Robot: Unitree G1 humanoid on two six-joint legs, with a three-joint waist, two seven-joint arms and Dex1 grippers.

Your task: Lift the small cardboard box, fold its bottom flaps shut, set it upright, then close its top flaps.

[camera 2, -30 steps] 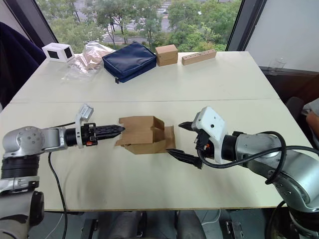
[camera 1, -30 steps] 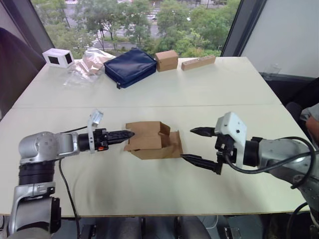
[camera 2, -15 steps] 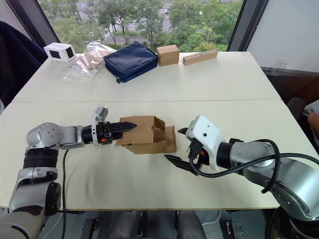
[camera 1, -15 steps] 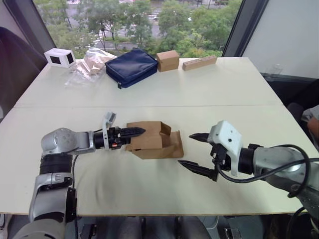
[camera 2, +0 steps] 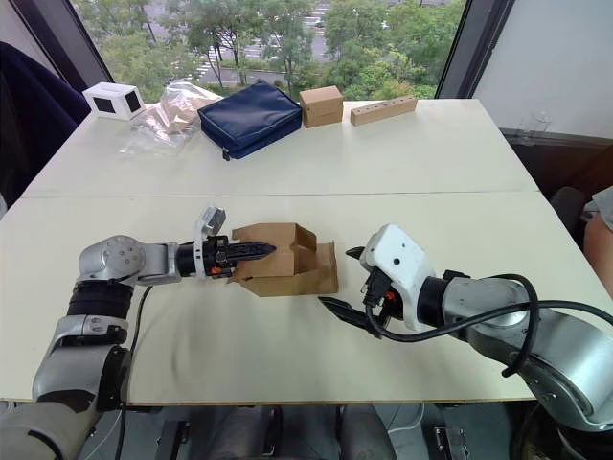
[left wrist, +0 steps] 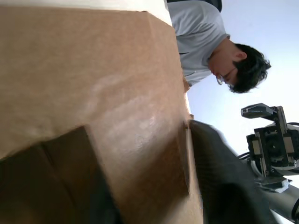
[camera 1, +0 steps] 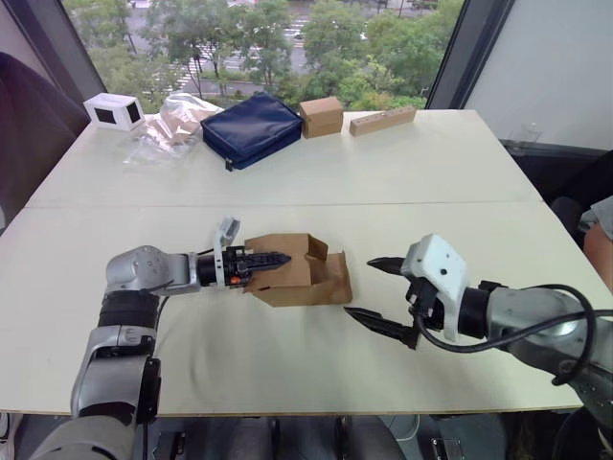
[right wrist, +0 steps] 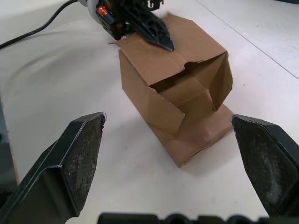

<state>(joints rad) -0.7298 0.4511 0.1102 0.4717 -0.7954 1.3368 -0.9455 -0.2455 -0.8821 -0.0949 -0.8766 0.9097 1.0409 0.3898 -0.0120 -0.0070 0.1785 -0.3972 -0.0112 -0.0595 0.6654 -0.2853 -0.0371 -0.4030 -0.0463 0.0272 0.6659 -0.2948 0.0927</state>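
One small plain brown corrugated cardboard box [camera 1: 292,269] lay on its side near the front middle of the white table [camera 1: 412,182]. The open end facing the robot's right had one flap [right wrist: 198,135] spread flat on the tabletop, another [right wrist: 223,79] standing half open at the side, and others folded partly inward.

Two grippers were at work. The left gripper [camera 1: 278,259] lay over the box's top face, its black fingers slightly apart, still closing and touching the cardboard; in the left wrist view brown cardboard sat against a dark finger [left wrist: 219,177], and whether they pinched a flap I could not tell. The right gripper [camera 1: 376,290] hung just off the box's open end, apart from it, its two black fingers [right wrist: 77,158] spread wide with nothing between them.

Along the far edge stood one white box with dark windows [camera 1: 113,111], one crumpled clear plastic bag [camera 1: 168,125], one navy fabric pouch [camera 1: 251,127], one smaller taped brown cube-like box [camera 1: 320,116] and one long thin cardboard bar [camera 1: 382,120].

The table was made of two pale panels meeting at a seam. Behind it a large window showed green trees [camera 1: 268,38] and a street below. One person in a grey shirt [left wrist: 198,32] showed in the left wrist view.
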